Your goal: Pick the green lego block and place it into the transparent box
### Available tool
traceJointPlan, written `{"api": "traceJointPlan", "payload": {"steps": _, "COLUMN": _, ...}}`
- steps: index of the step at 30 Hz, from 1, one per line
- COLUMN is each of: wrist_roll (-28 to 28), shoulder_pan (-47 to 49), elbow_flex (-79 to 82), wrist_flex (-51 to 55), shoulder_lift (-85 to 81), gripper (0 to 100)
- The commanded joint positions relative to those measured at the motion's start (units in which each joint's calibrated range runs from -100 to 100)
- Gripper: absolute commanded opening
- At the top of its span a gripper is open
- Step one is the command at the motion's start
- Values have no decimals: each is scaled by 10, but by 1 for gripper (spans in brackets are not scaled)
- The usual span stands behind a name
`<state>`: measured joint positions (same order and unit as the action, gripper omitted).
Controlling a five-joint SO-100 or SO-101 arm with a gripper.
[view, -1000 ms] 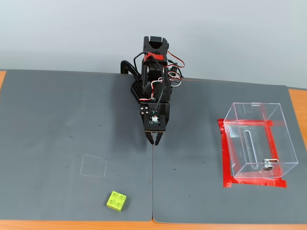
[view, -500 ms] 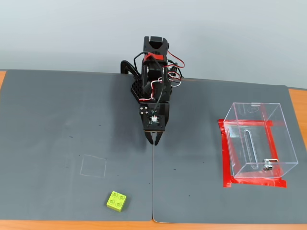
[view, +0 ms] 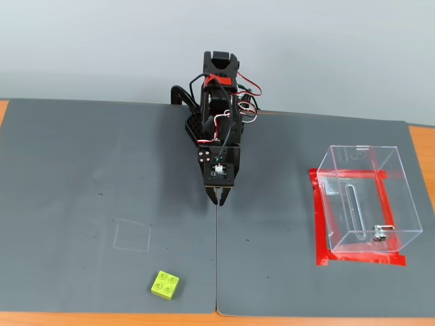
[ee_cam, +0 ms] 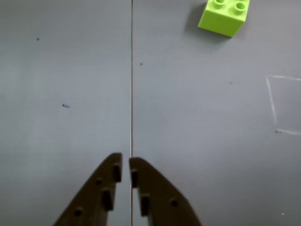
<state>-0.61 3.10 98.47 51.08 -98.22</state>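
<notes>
The green lego block [view: 166, 284] is a small lime brick with four studs, lying on the grey mat near the front edge, left of the mat seam. In the wrist view the block [ee_cam: 222, 16] sits at the top right, cut by the frame edge. The transparent box [view: 367, 198] stands at the right on red tape, with a small metal fitting at its lower edge. My gripper [view: 219, 197] hangs over the seam at mid-table, well away from both. In the wrist view the gripper [ee_cam: 125, 170] has its dark jaws nearly touching, with nothing between them.
The grey mat [view: 81, 176] covers the table, with a seam [ee_cam: 131, 84] running down its middle. A faint chalk square [view: 132, 236] is drawn left of the seam, above the block. A wooden table edge [view: 102, 318] shows along the front.
</notes>
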Motion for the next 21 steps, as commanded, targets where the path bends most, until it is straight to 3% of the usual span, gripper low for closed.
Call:
{"api": "traceJointPlan", "payload": {"steps": 1, "wrist_roll": -2, "shoulder_pan": 3, "elbow_flex": -34, "wrist_flex": 1, "shoulder_lift": 37, "gripper": 2}}
{"api": "traceJointPlan", "payload": {"steps": 21, "wrist_roll": -2, "shoulder_pan": -74, "elbow_flex": -316, "wrist_flex": -7, "shoulder_lift": 365, "gripper": 3}}
